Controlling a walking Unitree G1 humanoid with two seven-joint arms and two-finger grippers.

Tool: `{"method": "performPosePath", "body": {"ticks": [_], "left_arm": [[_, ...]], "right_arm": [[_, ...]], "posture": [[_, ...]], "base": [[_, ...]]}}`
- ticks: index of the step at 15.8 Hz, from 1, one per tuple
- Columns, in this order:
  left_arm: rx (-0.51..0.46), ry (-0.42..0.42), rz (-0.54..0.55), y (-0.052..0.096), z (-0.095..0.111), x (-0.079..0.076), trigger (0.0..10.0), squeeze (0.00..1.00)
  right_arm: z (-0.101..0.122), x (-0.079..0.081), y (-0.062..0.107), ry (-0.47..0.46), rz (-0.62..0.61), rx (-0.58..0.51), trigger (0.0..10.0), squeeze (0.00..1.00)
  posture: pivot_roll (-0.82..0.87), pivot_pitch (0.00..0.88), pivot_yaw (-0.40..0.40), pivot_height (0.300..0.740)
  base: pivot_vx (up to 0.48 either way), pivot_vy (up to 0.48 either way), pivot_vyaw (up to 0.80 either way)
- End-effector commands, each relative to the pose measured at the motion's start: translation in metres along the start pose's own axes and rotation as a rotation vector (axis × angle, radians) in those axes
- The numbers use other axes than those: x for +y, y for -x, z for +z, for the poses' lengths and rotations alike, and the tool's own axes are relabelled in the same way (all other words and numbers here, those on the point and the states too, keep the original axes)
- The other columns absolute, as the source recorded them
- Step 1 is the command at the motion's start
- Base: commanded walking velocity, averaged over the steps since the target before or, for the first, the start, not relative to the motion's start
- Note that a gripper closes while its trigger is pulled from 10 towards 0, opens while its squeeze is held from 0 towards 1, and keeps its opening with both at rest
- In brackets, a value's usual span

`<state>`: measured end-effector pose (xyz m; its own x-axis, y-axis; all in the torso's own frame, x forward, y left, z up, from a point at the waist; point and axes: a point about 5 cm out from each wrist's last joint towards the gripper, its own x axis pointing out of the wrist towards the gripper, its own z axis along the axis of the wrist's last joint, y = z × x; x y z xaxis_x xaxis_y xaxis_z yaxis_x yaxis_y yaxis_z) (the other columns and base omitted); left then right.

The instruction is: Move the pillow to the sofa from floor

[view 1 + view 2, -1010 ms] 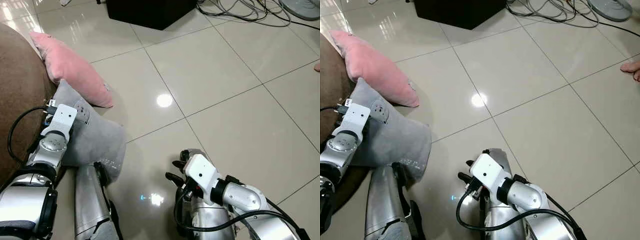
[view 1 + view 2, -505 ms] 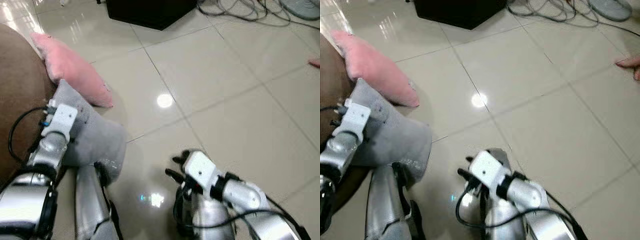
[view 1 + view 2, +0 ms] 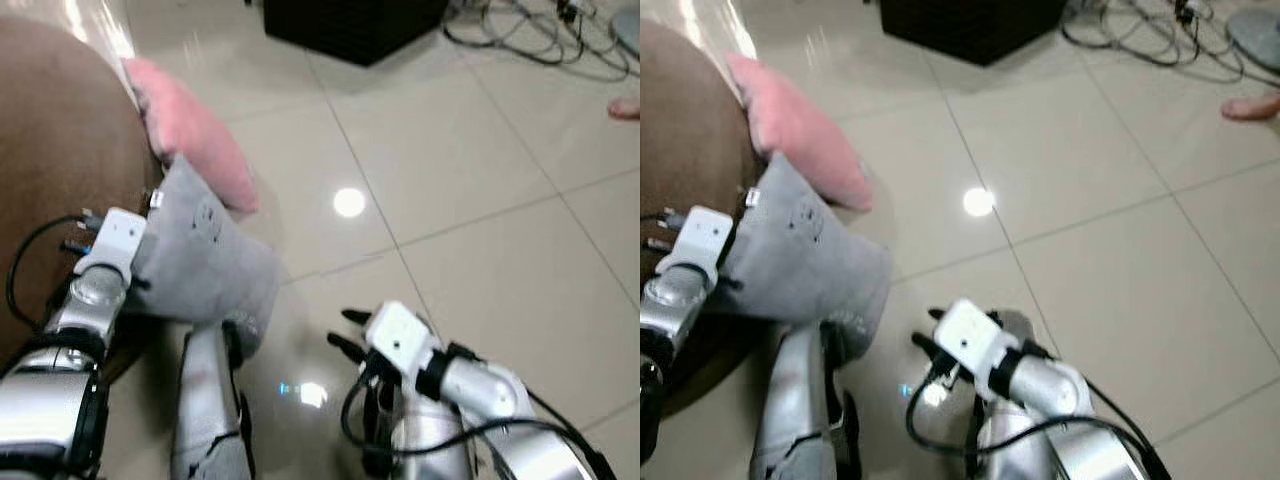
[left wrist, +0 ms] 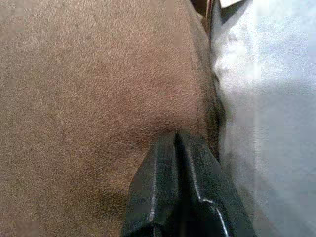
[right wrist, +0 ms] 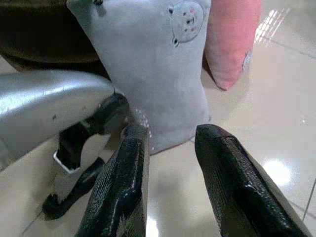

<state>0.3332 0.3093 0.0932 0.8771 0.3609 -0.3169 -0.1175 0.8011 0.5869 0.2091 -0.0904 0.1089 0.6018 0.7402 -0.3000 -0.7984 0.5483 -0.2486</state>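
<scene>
The grey pillow point(image 3: 205, 262) leaned on the brown sofa point(image 3: 50, 180), just beside the left gripper point(image 4: 177, 143), whose jaws were closed on nothing. The right wrist view showed the pillow's little bear face point(image 5: 186, 20) ahead of the right gripper point(image 5: 170, 136), jaws apart and empty.

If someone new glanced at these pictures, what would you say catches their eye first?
Most striking is the grey pillow leaning against the brown sofa, with the left end effector shut and wedged between them. Just behind it a pink pillow also leans on the sofa, its lower end on the glossy tile floor. The right end effector hangs open, low over the tiles.
</scene>
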Motion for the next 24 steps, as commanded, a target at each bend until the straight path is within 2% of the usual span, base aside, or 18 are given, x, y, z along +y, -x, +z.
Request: {"method": "performPosePath", "body": {"ticks": [1, 4, 5, 6, 7, 8, 9, 11, 12, 16, 21, 24], "left_arm": [[0.033, 0.011, -0.029, 0.001, -0.008, -0.004, 0.0, 0.00], [0.026, 0.041, -0.052, 0.002, -0.008, -0.007, 0.0, 0.00], [0.000, 0.089, -0.034, 0.001, -0.004, -0.007, 0.0, 0.00], [-0.031, 0.194, -0.040, 0.001, 0.002, -0.006, 10.0, 0.00], [-0.067, 0.317, -0.059, 0.000, 0.008, -0.006, 10.0, 1.00], [-0.157, 0.555, -0.151, 0.000, 0.021, -0.008, 10.0, 1.00], [-0.213, 0.573, -0.229, 0.001, 0.027, -0.014, 10.0, 1.00], [-0.233, 0.513, -0.275, 0.003, 0.030, -0.020, 10.0, 1.00], [-0.213, 0.458, -0.249, 0.002, 0.029, -0.020, 10.0, 1.00], [-0.235, 0.435, -0.268, 0.001, 0.035, -0.017, 10.0, 1.00], [-0.271, 0.459, -0.353, 0.002, 0.047, -0.029, 10.0, 1.00], [-0.243, 0.405, -0.370, 0.002, 0.046, -0.035, 10.0, 1.00]], "right_arm": [[-0.007, 0.004, 0.001, -0.017, 0.009, 0.023, 10.0, 0.00], [-0.008, 0.004, 0.000, -0.022, 0.006, 0.024, 10.0, 0.00], [-0.009, 0.004, 0.000, -0.023, 0.005, 0.024, 10.0, 0.00], [-0.009, 0.004, 0.001, -0.023, 0.003, 0.024, 10.0, 0.00], [-0.009, 0.004, 0.001, -0.025, 0.002, 0.022, 10.0, 0.00], [-0.009, 0.004, 0.001, -0.027, 0.000, 0.019, 10.0, 0.00], [-0.009, 0.005, 0.001, -0.030, -0.001, 0.015, 10.0, 0.00], [-0.008, 0.006, 0.000, -0.036, 0.001, 0.010, 10.0, 0.00], [-0.007, 0.009, -0.001, -0.039, 0.008, 0.003, 10.0, 0.00], [-0.006, 0.010, -0.001, -0.046, 0.004, -0.009, 10.0, 0.00], [-0.006, 0.011, -0.002, -0.055, 0.000, -0.016, 10.0, 0.00], [-0.006, 0.012, -0.002, -0.057, -0.001, -0.017, 10.0, 0.00]], "posture": [[-0.18, 0.307, -0.069, 0.501], [-0.18, 0.306, -0.066, 0.501], [-0.18, 0.304, -0.064, 0.501], [-0.18, 0.303, -0.063, 0.501], [-0.18, 0.302, -0.060, 0.501], [-0.17, 0.300, -0.058, 0.501], [-0.17, 0.298, -0.058, 0.501], [-0.17, 0.296, -0.056, 0.501], [-0.16, 0.291, -0.050, 0.501], [-0.16, 0.286, -0.040, 0.501], [-0.16, 0.292, -0.033, 0.501], [-0.16, 0.296, -0.031, 0.501]], "base": [[0.000, 0.000, 0.00], [0.000, 0.000, 0.00], [0.000, 0.000, 0.00], [0.000, 0.000, 0.00], [0.000, 0.000, 0.00], [0.000, 0.000, 0.00], [0.000, 0.000, 0.00], [0.000, 0.000, 0.00], [0.000, 0.000, 0.00], [0.000, 0.000, 0.00], [0.000, 0.000, 0.00], [0.000, 0.000, 0.00]]}}
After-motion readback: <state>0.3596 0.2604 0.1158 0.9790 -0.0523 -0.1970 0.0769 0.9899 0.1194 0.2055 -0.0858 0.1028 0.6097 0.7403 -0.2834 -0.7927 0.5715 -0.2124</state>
